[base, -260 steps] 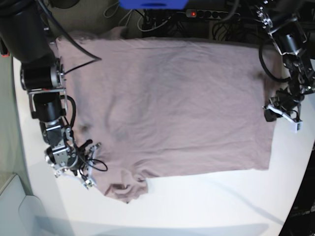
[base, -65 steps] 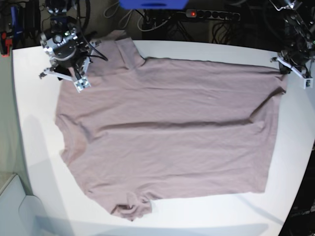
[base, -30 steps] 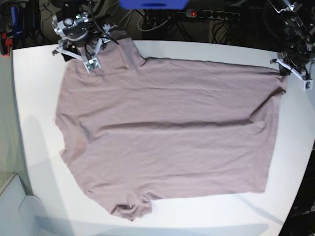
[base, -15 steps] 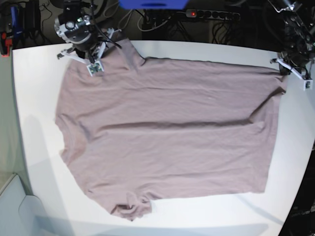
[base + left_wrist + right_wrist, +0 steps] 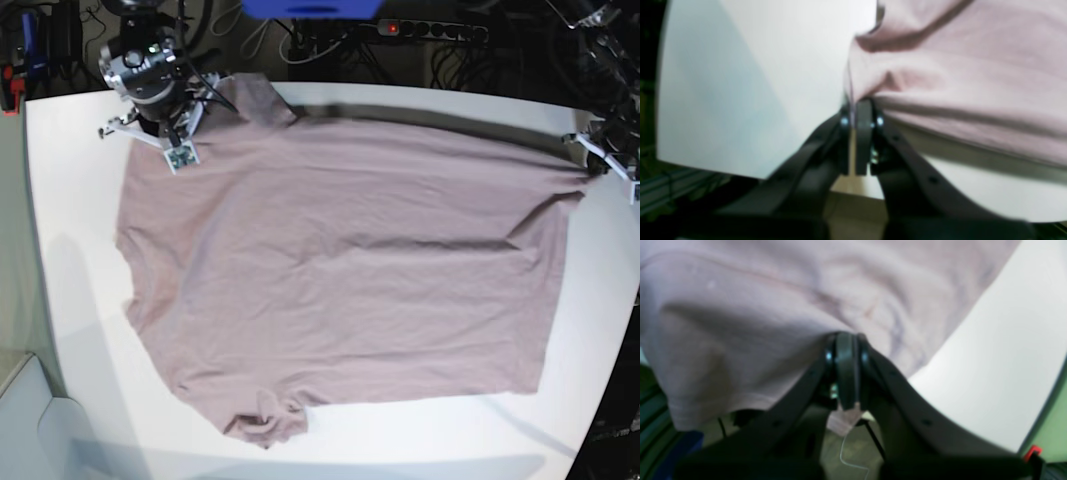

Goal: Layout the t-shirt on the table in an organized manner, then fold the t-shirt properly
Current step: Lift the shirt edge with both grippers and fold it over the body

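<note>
A: What did we have on the table [image 5: 70,260]?

B: We saw the shirt [image 5: 340,270] spread face-down or face-up, we could not tell which, across most of the white top. Its collar end lay toward the base view's left and its hem toward that view's right. One sleeve sat bunched at the near edge, and the other lay at the far left corner.

A: And our left gripper [image 5: 857,110]?

B: We found it closed, the two jaws pressed together with only a thin fold of shirt [image 5: 960,73] between them. It held the far hem corner at the table's [image 5: 750,83] edge. In the base view we saw that gripper [image 5: 604,152] at the far right, with the cloth pulled up off the top there and a dark shadow under the far edge.

A: Our right gripper [image 5: 846,340]?

B: We saw it closed as well, pinching shirt [image 5: 773,300] fabric, with a small tab of cloth poking out below the jaws. The cloth draped over and around the fingers. In the base view it [image 5: 165,125] sat at the far left corner, by the shoulder and sleeve. The table [image 5: 1000,366] showed bare beside it.

A: Was the cloth flat?

B: Mostly; we noted long creases running across the middle and a diagonal one near the hem.
</note>
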Available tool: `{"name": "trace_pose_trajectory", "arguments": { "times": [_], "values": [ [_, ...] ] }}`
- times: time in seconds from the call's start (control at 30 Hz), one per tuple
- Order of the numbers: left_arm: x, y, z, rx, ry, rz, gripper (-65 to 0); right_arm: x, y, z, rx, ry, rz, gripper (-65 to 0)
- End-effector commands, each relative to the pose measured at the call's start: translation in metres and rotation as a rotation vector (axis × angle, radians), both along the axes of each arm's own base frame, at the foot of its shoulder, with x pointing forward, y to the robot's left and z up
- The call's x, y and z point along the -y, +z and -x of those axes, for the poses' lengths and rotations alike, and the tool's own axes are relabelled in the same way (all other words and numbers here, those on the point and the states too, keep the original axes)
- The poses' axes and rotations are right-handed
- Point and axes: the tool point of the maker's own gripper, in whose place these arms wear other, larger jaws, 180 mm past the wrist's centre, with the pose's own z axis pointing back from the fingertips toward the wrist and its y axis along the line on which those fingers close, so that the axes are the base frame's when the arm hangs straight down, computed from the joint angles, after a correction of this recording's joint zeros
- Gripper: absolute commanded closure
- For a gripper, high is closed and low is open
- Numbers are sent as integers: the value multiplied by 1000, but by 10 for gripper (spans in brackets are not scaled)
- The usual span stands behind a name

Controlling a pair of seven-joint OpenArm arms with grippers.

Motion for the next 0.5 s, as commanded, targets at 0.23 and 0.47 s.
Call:
{"name": "trace_pose_trajectory", "arguments": {
  "times": [0.23, 0.47],
  "values": [
    [-8, 38, -29, 117, -14, -60, -1, 2, 27, -39, 118, 33, 18, 0],
    [-9, 49, -45, 158, -9, -60, -1, -3, 46, -71, 185, 101, 27, 0]
  ]
}}
